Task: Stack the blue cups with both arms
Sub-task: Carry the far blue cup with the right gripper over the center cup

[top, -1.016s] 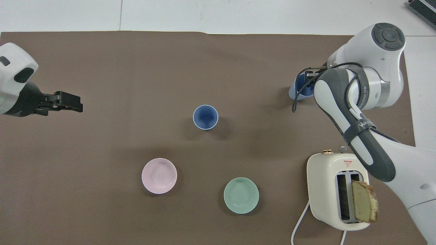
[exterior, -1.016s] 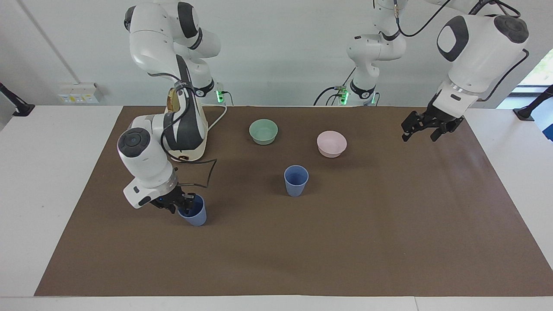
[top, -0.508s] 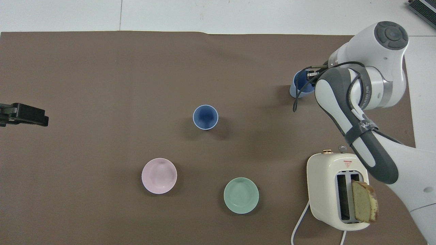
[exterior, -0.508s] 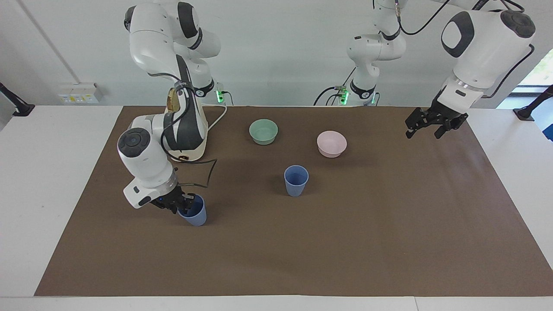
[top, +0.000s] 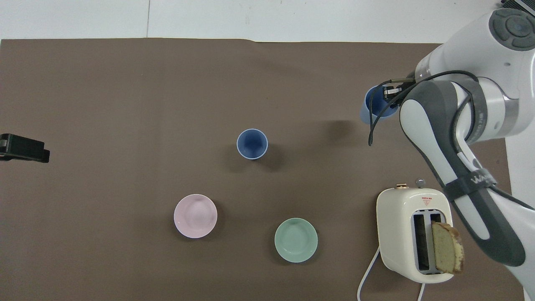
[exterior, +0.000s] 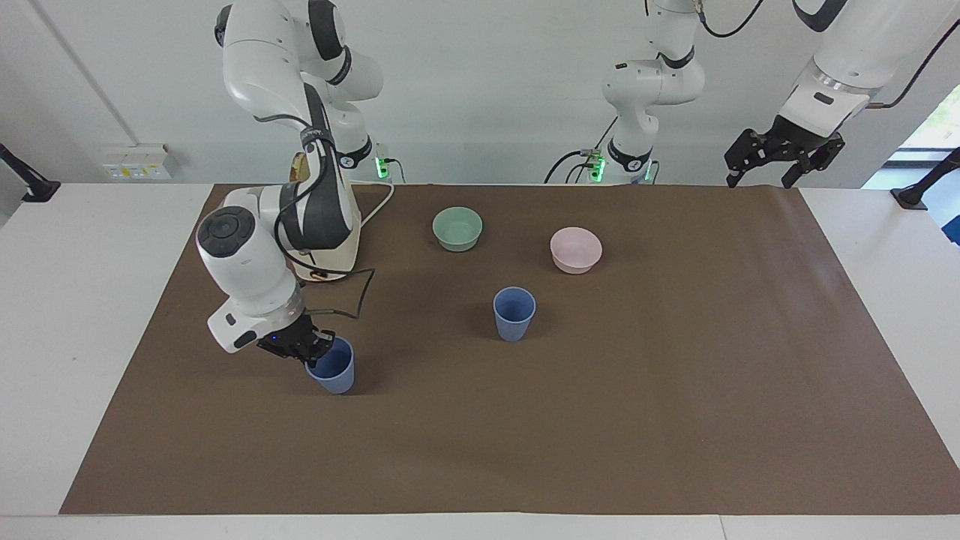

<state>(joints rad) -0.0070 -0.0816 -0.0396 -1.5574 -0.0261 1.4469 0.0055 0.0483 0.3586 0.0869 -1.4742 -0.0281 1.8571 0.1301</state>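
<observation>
One blue cup [exterior: 514, 313] stands upright in the middle of the brown mat; it also shows in the overhead view [top: 252, 144]. My right gripper [exterior: 311, 351] is shut on the rim of the second blue cup [exterior: 331, 369], one finger inside it, and holds it slightly above the mat toward the right arm's end. In the overhead view this cup [top: 377, 105] sits apart from its shadow, next to the right gripper [top: 389, 92]. My left gripper [exterior: 780, 159] is open and empty, raised high over the middle of the mat's side at the left arm's end; its tip shows in the overhead view [top: 24, 147].
A green bowl [exterior: 457, 227] and a pink bowl [exterior: 575, 249] stand nearer to the robots than the middle cup. A cream toaster [top: 411, 234] holding a bread slice [top: 447, 247] stands at the right arm's end, with its cord trailing.
The right gripper has lifted its cup a little off the mat. The left gripper has risen and drawn back toward the robots, away from the mat's middle.
</observation>
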